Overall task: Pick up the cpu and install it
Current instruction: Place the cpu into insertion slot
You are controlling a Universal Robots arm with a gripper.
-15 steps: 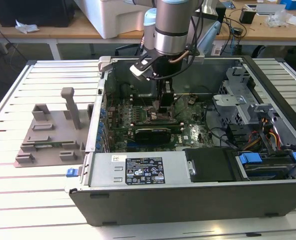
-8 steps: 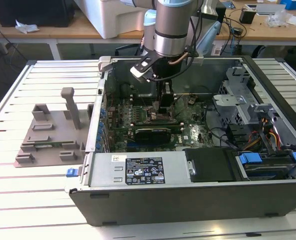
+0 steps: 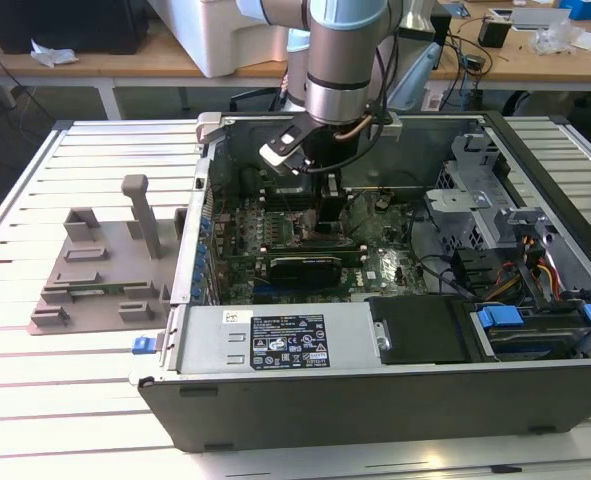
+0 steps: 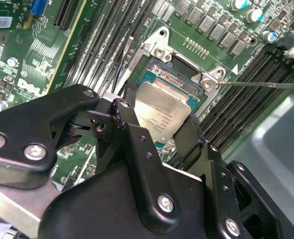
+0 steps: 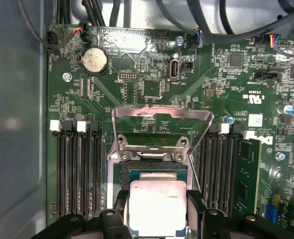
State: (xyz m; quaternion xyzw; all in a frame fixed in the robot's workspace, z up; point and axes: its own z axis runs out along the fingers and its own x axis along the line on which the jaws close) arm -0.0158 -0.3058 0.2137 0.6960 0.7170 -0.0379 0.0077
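Note:
The cpu (image 4: 162, 110) is a silver-topped square chip that sits between my gripper's two black fingers (image 4: 187, 142), low over the motherboard socket (image 4: 182, 74). My gripper (image 4: 159, 118) is shut on its two opposite edges. In the first wrist view the cpu (image 5: 158, 208) lies over the socket opening (image 5: 156, 173), with the gripper (image 5: 158, 211) around it and a finger (image 5: 195, 206) at each side. I cannot tell whether the chip rests in the socket or hangs just above it. In the exterior view the gripper (image 3: 325, 218) reaches down into the open computer case (image 3: 375, 400).
The socket's metal load plate (image 5: 161, 127) stands raised behind the socket, and its thin lever (image 4: 266, 84) sticks out sideways. Memory slots (image 5: 77, 169) flank the socket. A drive cage (image 3: 475, 200) and cables fill the case at the exterior view's right. A grey fixture (image 3: 105, 270) lies at its left.

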